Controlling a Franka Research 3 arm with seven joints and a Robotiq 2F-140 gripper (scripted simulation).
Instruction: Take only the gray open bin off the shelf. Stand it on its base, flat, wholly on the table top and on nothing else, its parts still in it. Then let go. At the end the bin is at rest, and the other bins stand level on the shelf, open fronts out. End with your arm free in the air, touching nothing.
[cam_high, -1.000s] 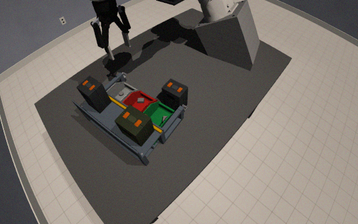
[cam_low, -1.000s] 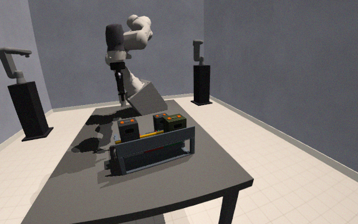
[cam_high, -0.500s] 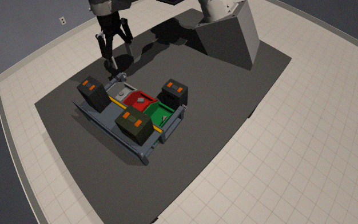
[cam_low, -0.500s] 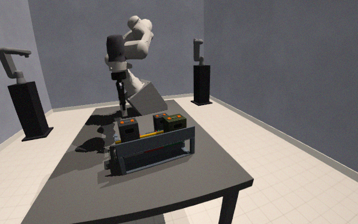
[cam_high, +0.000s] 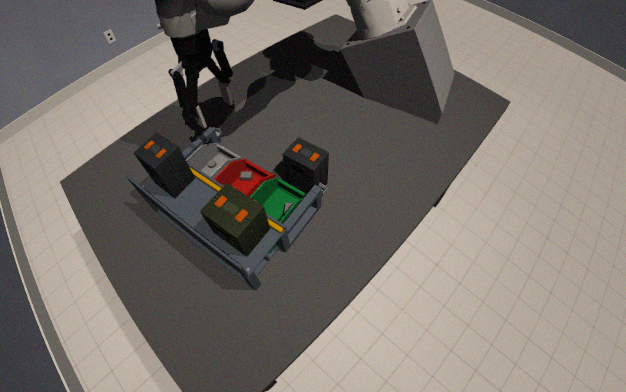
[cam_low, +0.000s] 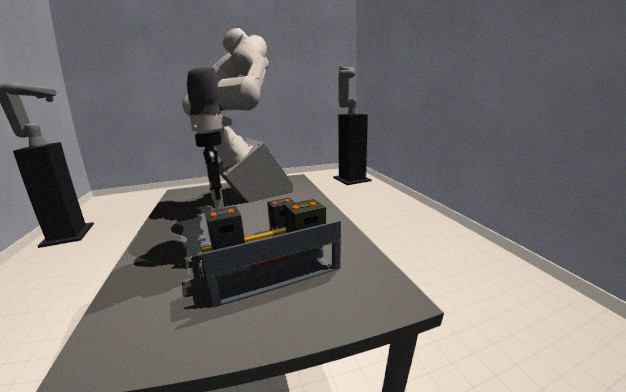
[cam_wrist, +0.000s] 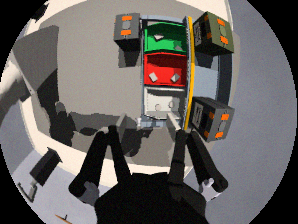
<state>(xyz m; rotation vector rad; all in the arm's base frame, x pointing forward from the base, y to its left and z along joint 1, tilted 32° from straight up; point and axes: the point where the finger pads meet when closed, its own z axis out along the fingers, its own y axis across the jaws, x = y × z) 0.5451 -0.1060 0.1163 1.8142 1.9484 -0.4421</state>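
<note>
Table top (cam_high: 370, 190) (cam_low: 300, 325) (cam_wrist: 90, 75): dark gray, foremost.
Shelf (cam_high: 187, 202) (cam_low: 275, 248) (cam_wrist: 205, 78): blue-gray, yellow bar (cam_high: 205, 178) (cam_low: 265, 235) (cam_wrist: 190, 75) across it.
Cases on its deck: one dark gray (cam_high: 165, 165) (cam_low: 225, 228) (cam_wrist: 212, 120), one olive (cam_high: 236, 219) (cam_low: 306, 217) (cam_wrist: 214, 33), both upright.
Gray open bin (cam_high: 200, 161) (cam_wrist: 164, 95): on the shelf, at the row's end, round parts inside; red bin (cam_high: 232, 175) (cam_wrist: 165, 65) beside it, then green bin (cam_high: 272, 197) (cam_wrist: 167, 37).
Second dark case (cam_high: 306, 162) (cam_low: 278, 215) (cam_wrist: 127, 30): upright near the green bin.
Gripper (cam_high: 216, 115) (cam_low: 217, 204) (cam_wrist: 146, 118): pointing down near the gray bin's end, fingers parted, nothing grasped; contact with the shelf cannot be told.
Arm (cam_low: 240, 93) (cam_wrist: 12, 80): raised, elbow bent, wrist above the gripper.
Base block (cam_high: 400, 75) (cam_low: 260, 175) (cam_wrist: 37, 60): gray, slanted.
Two black pedestals, arms atop: left (cam_low: 52, 190), right (cam_low: 353, 147).

end effector (cam_high: 217, 111) (cam_low: 216, 204) (cam_wrist: 146, 118) lower than a second ago, down toward the bench (cam_high: 380, 190) (cam_low: 300, 330) (cam_wrist: 85, 75), near its long left edge in the exterior view, fingertips closer to the shelf (cam_high: 192, 227) (cam_low: 272, 248) (cam_wrist: 205, 77)
</note>
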